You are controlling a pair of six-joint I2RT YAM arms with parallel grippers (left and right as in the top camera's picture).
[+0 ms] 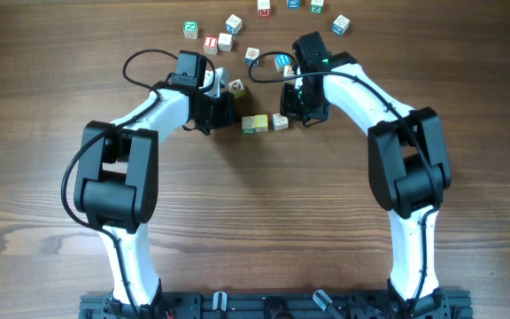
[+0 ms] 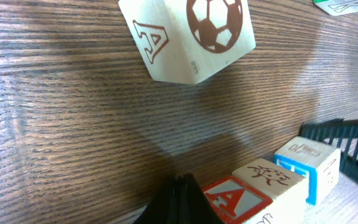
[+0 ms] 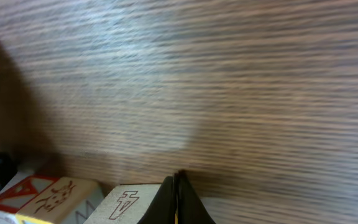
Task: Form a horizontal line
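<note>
Wooden letter cubes form the horizontal line [image 1: 263, 123] about midway between the tabletop's [image 1: 255, 213] left and right edges, nearer the far edge than the near one. Three cubes, the left two touching and the third a small gap away: whitish cube with green mark [image 1: 249, 125] on the left, yellow cube [image 1: 261, 122] in the middle, white cube [image 1: 279, 121] on the right. The row tilts very slightly, with its left end a touch nearer the near edge.

Left pincer [image 1: 234, 116] sits just beside the line's left end, with its jaws closed flat together and nothing between them. The left wrist view shows the black fingers [image 2: 180, 196] pressed together. Just past them the row shows a red-framed A face, a brown animal drawing, then a blue-framed face.

Right pincer [image 1: 292, 112] is just beside the line's right end, also fully closed and empty. In the right wrist view its fingers [image 3: 178, 196] meet in a thin seam, low over the tabletop with cubes at the lower left. Whether either pincer touches the row, cannot tell.

A soccer-ball cube [image 1: 235, 87] with a brown A lies loose just beyond the left pincer. A blue-marked cube [image 1: 282, 61] lies beside the right arm [image 1: 361, 97]. The other scattered cubes [image 1: 225, 41] lie well apart, near the far edge.
</note>
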